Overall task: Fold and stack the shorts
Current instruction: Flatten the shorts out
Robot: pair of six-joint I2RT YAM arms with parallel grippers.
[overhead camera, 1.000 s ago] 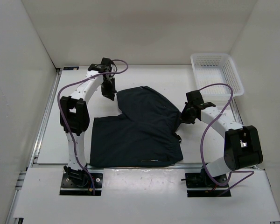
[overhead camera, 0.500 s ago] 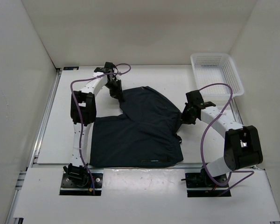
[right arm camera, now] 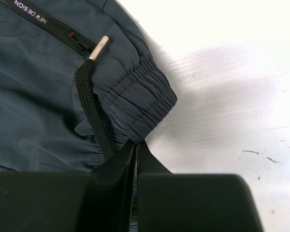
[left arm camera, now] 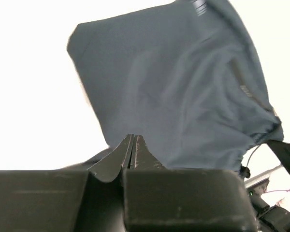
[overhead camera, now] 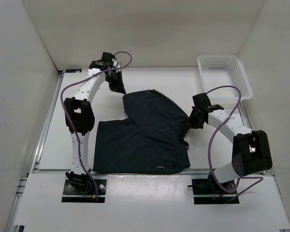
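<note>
The dark navy shorts (overhead camera: pixel 145 130) lie spread flat on the white table, the waistband at the right and two legs pointing left, the far leg angled toward the back. My left gripper (overhead camera: pixel 119 88) is shut and empty, just behind the far leg's corner and off the cloth; in the left wrist view its closed tips (left arm camera: pixel 134 138) hover above the shorts (left arm camera: pixel 183 87). My right gripper (overhead camera: pixel 190 123) is shut at the waistband's far right corner; in the right wrist view its tips (right arm camera: pixel 135 143) pinch the elastic edge of the shorts (right arm camera: pixel 135 96) beside the black drawstring (right arm camera: pixel 89 104).
A white mesh basket (overhead camera: pixel 224 75) stands at the back right corner. White walls close in the table (overhead camera: pixel 164 79) on three sides. A metal rail runs along the left edge (overhead camera: pixel 47 121).
My left gripper has pulled back from the far leg's corner toward the back of the table. The right arm and the shorts have not moved.
</note>
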